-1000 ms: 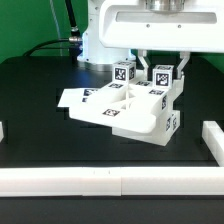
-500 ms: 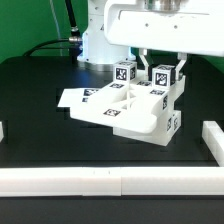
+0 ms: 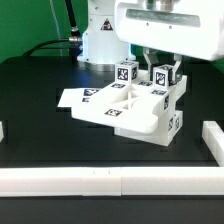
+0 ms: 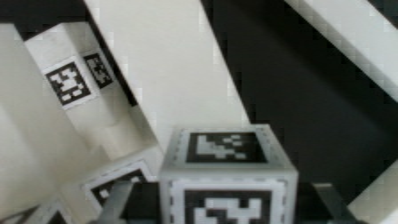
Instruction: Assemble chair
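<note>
The part-built chair (image 3: 140, 112) stands at mid-table, a chunky white body with small square tags. Two tagged white posts rise from its back. My gripper (image 3: 163, 68) comes down from above and is shut on the post at the exterior view's right (image 3: 163, 78), one finger on each side. The other post (image 3: 124, 72) stands free beside it. In the wrist view the held post's tagged top (image 4: 228, 150) fills the space between my dark fingers (image 4: 118, 198), with my gripper (image 4: 224, 200) centred on it. White chair slats (image 4: 169, 60) run behind it.
The marker board (image 3: 72, 100) lies flat beside the chair at the exterior view's left. A long white rail (image 3: 110, 182) runs along the front edge, with a short piece (image 3: 212, 135) at the right. The arm's white base (image 3: 100, 40) stands behind.
My hand has turned a good way in place above the chair. The held post has turned with it, and the rest of the chair has shifted slightly to the right.
</note>
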`<state>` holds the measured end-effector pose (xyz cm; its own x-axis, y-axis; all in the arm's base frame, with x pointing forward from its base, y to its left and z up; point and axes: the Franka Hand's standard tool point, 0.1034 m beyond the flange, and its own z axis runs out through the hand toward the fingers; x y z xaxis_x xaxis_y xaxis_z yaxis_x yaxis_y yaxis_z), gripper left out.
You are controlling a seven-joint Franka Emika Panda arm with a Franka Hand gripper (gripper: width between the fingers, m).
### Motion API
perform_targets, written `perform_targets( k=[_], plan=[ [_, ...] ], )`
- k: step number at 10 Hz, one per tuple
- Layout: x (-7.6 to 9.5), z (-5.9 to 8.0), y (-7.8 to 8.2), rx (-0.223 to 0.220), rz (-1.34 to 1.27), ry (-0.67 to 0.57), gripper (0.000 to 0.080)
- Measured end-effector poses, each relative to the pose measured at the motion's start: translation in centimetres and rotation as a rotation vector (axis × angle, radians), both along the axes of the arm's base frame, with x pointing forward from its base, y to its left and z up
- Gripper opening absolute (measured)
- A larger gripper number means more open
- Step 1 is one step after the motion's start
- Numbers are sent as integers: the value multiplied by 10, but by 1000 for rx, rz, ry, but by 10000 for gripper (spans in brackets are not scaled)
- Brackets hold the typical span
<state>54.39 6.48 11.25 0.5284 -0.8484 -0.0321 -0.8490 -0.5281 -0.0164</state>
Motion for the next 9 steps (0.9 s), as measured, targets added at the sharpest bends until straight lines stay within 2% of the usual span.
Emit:
perform_targets(
  k=[9],
  plan=[
    [0,0,9,39,-546,27,287]
  ],
)
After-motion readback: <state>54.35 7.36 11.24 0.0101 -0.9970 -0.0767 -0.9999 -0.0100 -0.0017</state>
